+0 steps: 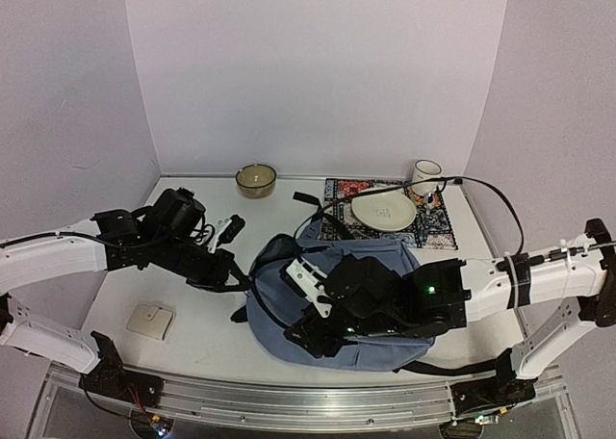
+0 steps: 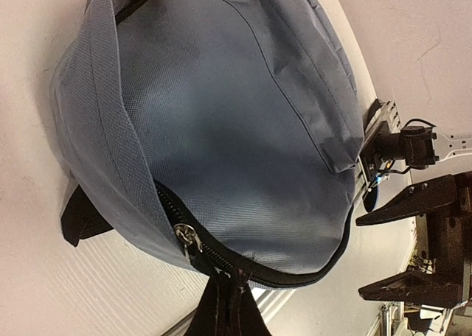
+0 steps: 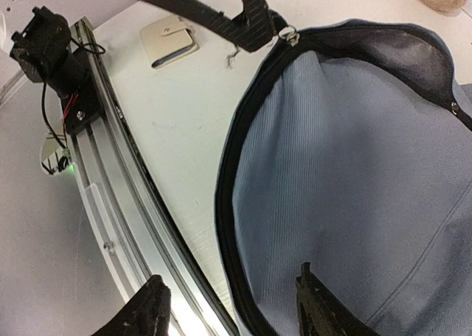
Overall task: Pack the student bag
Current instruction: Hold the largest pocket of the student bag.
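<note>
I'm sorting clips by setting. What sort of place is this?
Probably a robotics lab cell: plain walls box in the table, robot arms mount on an aluminium rail, and a backpack lies staged.

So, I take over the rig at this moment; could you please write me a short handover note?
Left gripper: shut on the zipper edge of the student bag, beside the zipper pull.
Right gripper: open over the bag's near rim, holding nothing.
Bag: lies flat mid-table, zipper partly open.
Done: opening held; contents cannot be seen.
Left: beige wallet lies outside, left of the bag; probably to pack.
</note>
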Robot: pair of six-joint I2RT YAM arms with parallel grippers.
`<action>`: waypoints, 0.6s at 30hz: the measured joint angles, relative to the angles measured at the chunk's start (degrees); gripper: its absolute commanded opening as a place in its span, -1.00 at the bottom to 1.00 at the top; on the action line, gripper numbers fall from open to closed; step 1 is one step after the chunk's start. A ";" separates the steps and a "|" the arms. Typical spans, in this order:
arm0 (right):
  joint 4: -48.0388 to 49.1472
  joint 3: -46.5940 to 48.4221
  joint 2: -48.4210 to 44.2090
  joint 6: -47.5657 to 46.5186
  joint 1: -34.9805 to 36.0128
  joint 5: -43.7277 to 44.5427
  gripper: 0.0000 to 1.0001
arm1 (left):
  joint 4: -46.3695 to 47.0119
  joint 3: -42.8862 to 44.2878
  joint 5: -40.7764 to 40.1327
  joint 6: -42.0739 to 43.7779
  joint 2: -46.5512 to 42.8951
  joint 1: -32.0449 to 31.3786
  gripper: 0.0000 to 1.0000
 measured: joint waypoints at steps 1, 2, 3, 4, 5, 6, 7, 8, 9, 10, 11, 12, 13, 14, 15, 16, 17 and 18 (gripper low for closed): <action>0.15 1.16 1.14 0.70 0.00 0.42 0.20 | 0.07 -0.24 0.16 -0.54 -0.36 -0.38 -1.00; 0.46 2.23 2.21 1.31 0.00 0.66 0.20 | 0.15 -0.39 0.34 -1.17 -0.59 -0.77 -1.00; 0.60 3.53 3.44 1.94 0.00 0.89 0.21 | 0.40 -0.53 0.40 -1.67 -0.67 -1.39 -1.00; 1.12 4.73 4.67 2.47 0.00 0.97 0.21 | 0.51 -0.57 0.51 -2.12 -0.68 -2.02 -1.00; 1.71 5.87 5.91 3.00 0.00 1.10 0.21 | 0.65 -0.57 0.69 -2.67 -0.68 -2.78 -1.00; 2.00 6.73 6.80 3.42 0.00 1.29 0.21 | 0.89 -0.57 0.79 -3.05 -0.68 -3.56 -1.00; 2.34 7.65 7.86 3.84 0.01 1.57 0.20 | 1.11 -0.57 0.86 -3.33 -0.68 -4.37 -1.00; 2.65 8.48 8.89 4.17 0.02 1.90 0.19 | 1.31 -0.57 0.95 -3.58 -0.66 -5.15 -1.00; 2.89 9.13 9.75 4.39 0.02 2.20 0.18 | 1.47 -0.57 1.09 -3.82 -0.61 -5.87 -1.00; 3.05 9.76 10.61 4.60 0.02 2.46 0.16 | 1.52 -0.57 1.23 -4.05 -0.55 -6.53 -1.00; 3.19 10.36 11.44 4.77 0.02 2.67 0.13 | 1.51 -0.57 1.30 -4.24 -0.48 -7.04 -1.00; 3.35 10.81 12.17 4.87 0.01 2.90 0.09 | 1.51 -0.57 1.33 -4.32 -0.44 -7.40 -1.00; 3.51 11.13 12.88 5.00 0.01 3.16 0.05 | 1.51 -0.56 1.35 -4.38 -0.42 -7.64 -1.00; 3.67 11.29 13.55 5.14 0.01 3.39 -0.03 | 1.52 -0.54 1.32 -4.39 -0.42 -7.72 -1.00; 3.70 11.30 14.06 5.23 0.00 3.49 -0.15 | 1.53 -0.52 1.27 -4.39 -0.42 -7.72 -1.00; 3.65 11.31 14.47 5.24 0.00 3.48 -0.31 | 1.53 -0.51 1.23 -4.40 -0.42 -7.71 -1.00; 3.56 11.32 14.81 5.09 0.01 3.41 -0.49 | 1.53 -0.50 1.18 -4.42 -0.42 -7.69 -1.00; 3.50 11.31 15.03 5.34 0.02 3.22 -0.65 | 1.53 -0.50 1.08 -4.41 -0.42 -7.67 -1.00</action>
